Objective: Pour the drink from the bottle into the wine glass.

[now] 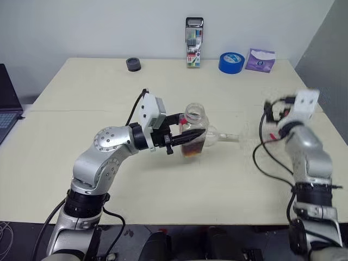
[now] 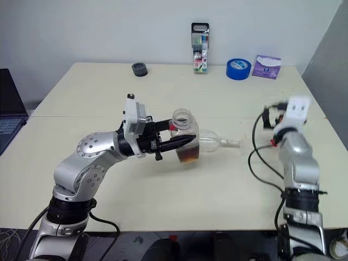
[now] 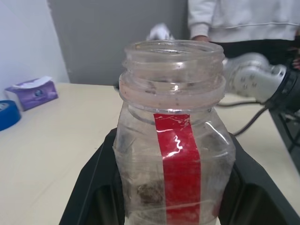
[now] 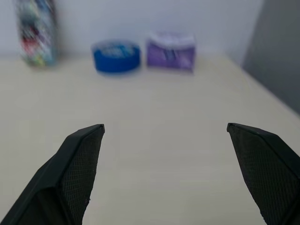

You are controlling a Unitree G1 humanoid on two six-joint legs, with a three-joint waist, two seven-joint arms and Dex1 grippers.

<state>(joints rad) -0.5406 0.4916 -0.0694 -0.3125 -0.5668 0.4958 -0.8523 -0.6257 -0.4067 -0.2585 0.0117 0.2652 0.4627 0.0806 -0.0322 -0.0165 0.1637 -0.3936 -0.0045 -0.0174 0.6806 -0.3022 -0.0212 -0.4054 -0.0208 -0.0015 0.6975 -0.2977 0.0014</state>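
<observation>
The bottle [image 1: 194,130] is standing upright above the middle of the worktop [image 1: 81,87], uncapped, with its wide mouth facing up and its red label strip [image 3: 180,164] running down the side. The drink [image 2: 189,155], a small dark red-brown pool, is sitting at the bottom. The left end effector [image 1: 182,140] is reaching in level from the robot's left, its two black fingers [image 3: 93,187] pinching the bottle's middle on both sides. Just beside the bottle, on the robot's right, the wine glass [image 2: 217,141] is lying on its side on the worktop, bowl next to the bottle and stem pointing toward the right arm. The right end effector [image 4: 164,173] is hovering well apart, fingers spread wide and gripping nothing. Along the far edge a marker pack [image 1: 193,50], blue tape roll [image 1: 231,62], purple tissue pack [image 1: 260,60] and small dark cap [image 1: 133,64] are resting.
</observation>
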